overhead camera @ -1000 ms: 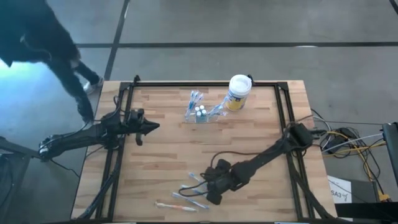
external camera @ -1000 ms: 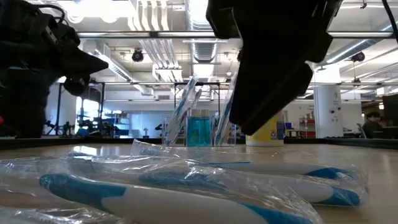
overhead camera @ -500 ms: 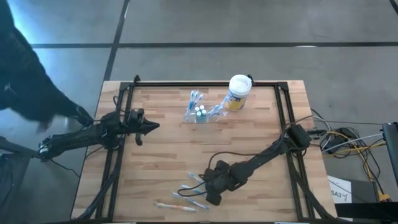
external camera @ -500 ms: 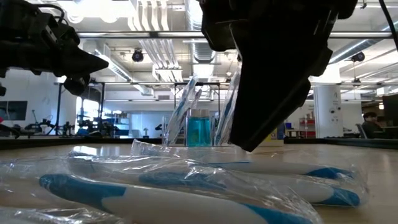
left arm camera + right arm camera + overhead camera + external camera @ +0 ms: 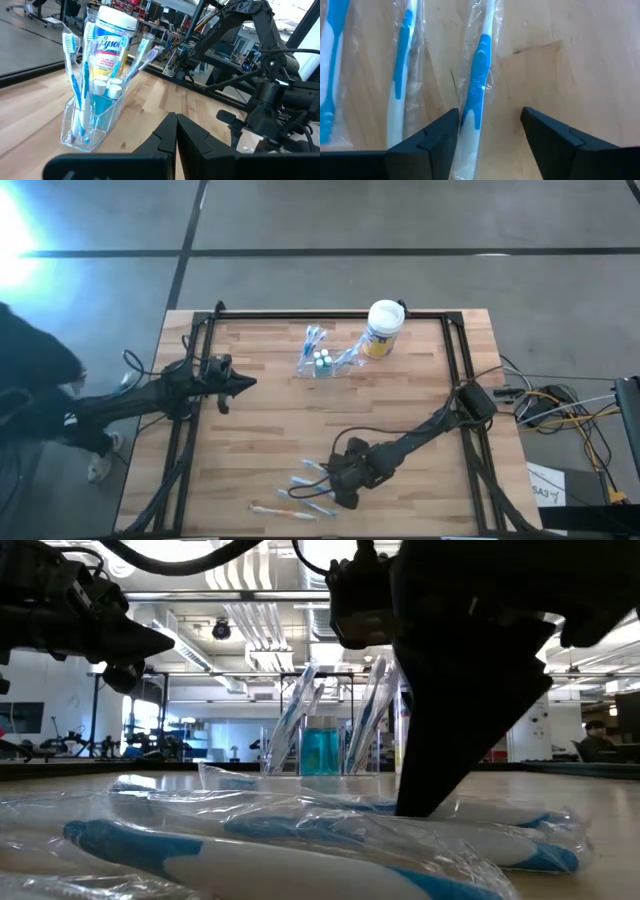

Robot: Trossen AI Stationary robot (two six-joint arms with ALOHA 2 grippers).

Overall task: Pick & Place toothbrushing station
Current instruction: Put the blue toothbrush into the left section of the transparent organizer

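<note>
Since a second ago, right gripper (image 5: 487, 135) has dropped onto wrapped toothbrush (image 5: 477, 80).

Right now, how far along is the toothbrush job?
Done: several brushes already stand in the clear holder beside the white canister. In hand: the right tool, open, straddles a wrapped toothbrush on the table. Left: grip it, place it, then the other wrapped brushes. Left tool waits shut.

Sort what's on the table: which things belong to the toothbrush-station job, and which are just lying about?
Job:
clear holder with toothbrushes standing in it
wrapped toothbrush between the open right gripper fingers
other wrapped toothbrushes

Lying about:
white canister
left gripper, shut, waiting at the table's left
</note>
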